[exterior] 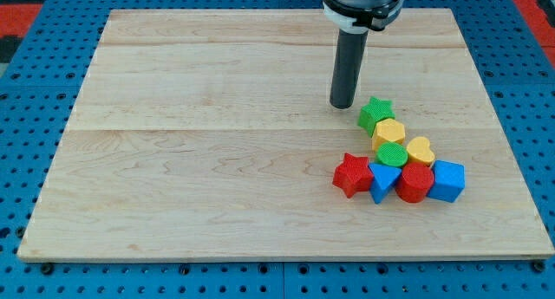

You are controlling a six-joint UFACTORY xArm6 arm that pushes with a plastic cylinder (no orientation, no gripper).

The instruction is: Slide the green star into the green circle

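Camera view looks down at a slant on the pale wooden worktop (217, 143), which sits on a blue pegboard base (35, 273). My arm carries no fingers, only the dark rod, so there is nothing to report as wide, narrow or holding. My tip (342, 105) stands on the wood just to the view's left of the green star (375, 113) and slightly above it, very close, though I cannot tell if it touches. The star sits at the top of a tight cluster toward the view's right. Directly below it is a yellow block (389, 132) of rounded, roughly six-sided shape, and below that the green circle (391, 154), so the yellow block lies between the star and the circle. A yellow heart (420, 150) is just right of the circle. Along the bottom of the cluster, from the view's left, are a red star (351, 174), a blue triangle (382, 179), a red block (414, 184) whose shape I cannot make out, and a blue block (447, 180).
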